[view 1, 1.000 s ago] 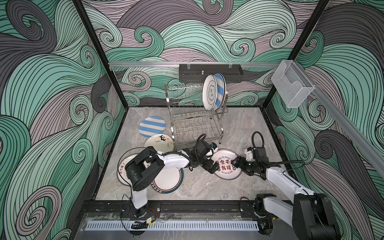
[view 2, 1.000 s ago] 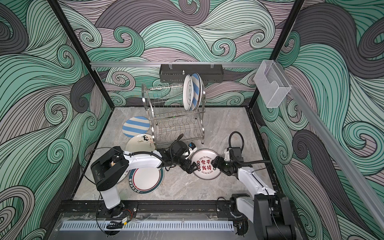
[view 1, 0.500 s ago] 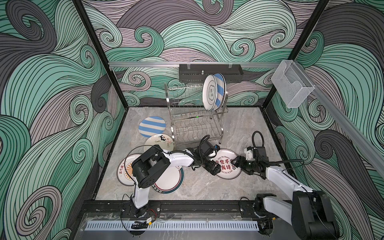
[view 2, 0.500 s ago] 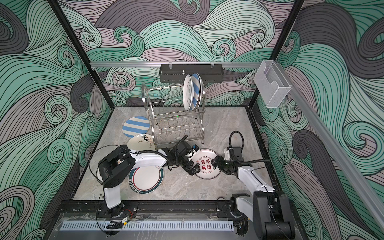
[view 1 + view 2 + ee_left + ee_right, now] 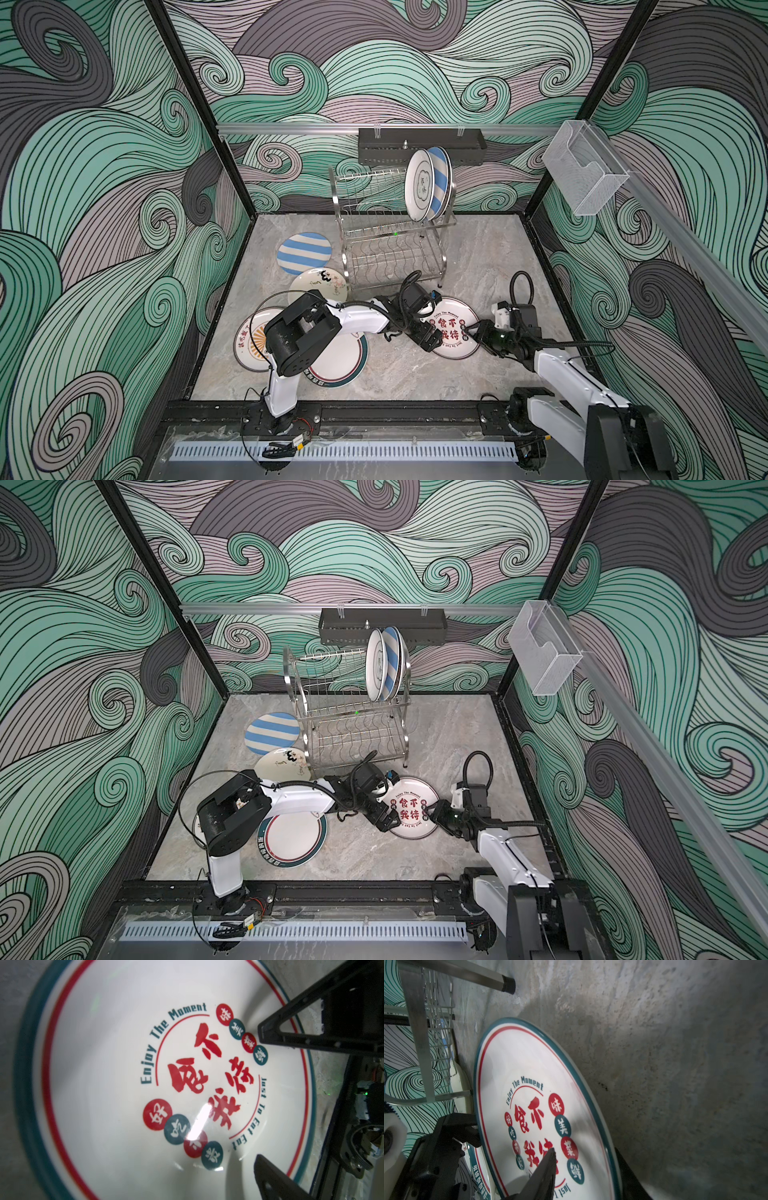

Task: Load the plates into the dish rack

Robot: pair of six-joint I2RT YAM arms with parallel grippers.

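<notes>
Right end effector (image 5: 468, 331) closing astride glossy round plate's rim; left end effector (image 5: 258, 1096) spread.

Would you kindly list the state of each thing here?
Rack: upright, two plates standing on top tier.
Striped plate: flat on floor.
Cartoon plate: flat.
Sunburst plate: flat, partly under arm.
Banded plate: flat.
Character plate: between both tools.
Left tool: open.
Right tool: astride character plate's rim, grip unclear.
</notes>
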